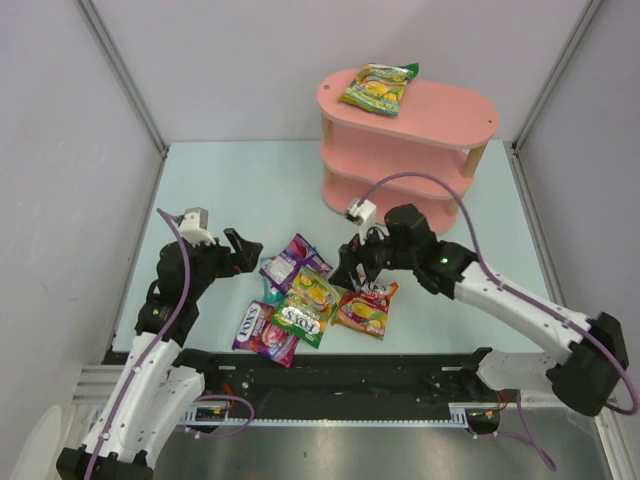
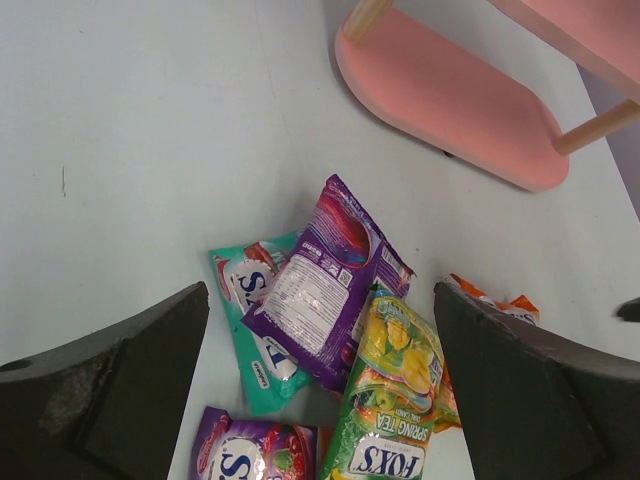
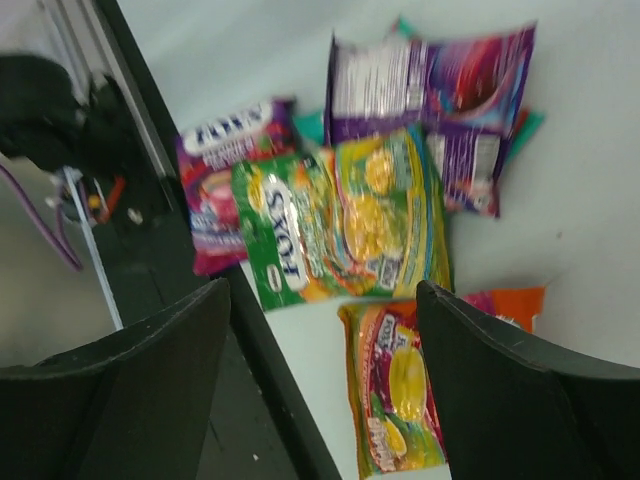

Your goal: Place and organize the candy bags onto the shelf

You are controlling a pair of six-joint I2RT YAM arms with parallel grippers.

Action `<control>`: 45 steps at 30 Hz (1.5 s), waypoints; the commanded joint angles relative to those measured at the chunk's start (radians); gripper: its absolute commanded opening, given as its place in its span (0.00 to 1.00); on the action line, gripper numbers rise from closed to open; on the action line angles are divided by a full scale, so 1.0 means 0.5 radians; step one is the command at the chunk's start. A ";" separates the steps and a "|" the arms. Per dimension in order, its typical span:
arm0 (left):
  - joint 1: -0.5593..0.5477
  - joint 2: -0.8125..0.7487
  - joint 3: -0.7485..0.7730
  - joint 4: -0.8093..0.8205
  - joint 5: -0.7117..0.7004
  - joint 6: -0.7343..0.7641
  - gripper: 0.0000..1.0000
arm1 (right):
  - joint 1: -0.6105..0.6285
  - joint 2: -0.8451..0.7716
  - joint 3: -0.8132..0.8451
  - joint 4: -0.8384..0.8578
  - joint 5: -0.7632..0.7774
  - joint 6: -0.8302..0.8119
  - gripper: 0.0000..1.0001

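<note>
While one green-yellow candy bag [image 1: 378, 88] lies on the top board of the pink shelf [image 1: 450, 112] at the far right, five others sit in a heap [image 1: 305, 300] on the pale table [image 1: 220, 190] near the arms, a purple bag [image 1: 296, 256] overlapping a teal bag [image 2: 245, 300], an orange-red bag [image 1: 365, 308] at the right. The left gripper [image 1: 245, 252], jaws spread wide and empty, hangs just left of the heap; the right gripper [image 1: 352, 274], likewise open and holding nothing, hovers above the orange-red bag.
</note>
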 commanded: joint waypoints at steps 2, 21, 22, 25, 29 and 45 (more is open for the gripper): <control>-0.009 -0.010 0.002 0.007 0.010 -0.013 1.00 | 0.004 0.275 -0.067 0.143 -0.180 -0.207 0.80; -0.009 -0.022 -0.001 0.004 0.026 -0.013 1.00 | -0.100 0.892 -0.138 0.533 -0.404 -0.216 0.90; -0.009 -0.025 -0.004 0.007 0.026 -0.013 1.00 | -0.100 0.908 -0.141 0.536 -0.407 -0.219 0.90; -0.009 -0.016 -0.010 0.014 0.032 -0.017 1.00 | -0.100 0.963 -0.138 0.609 -0.441 -0.219 0.90; -0.009 -0.007 -0.010 0.023 0.038 -0.020 1.00 | -0.100 1.030 -0.138 0.665 -0.444 -0.219 0.90; -0.009 -0.007 -0.023 0.041 0.053 -0.026 1.00 | -0.094 1.251 -0.126 0.803 -0.358 -0.219 0.91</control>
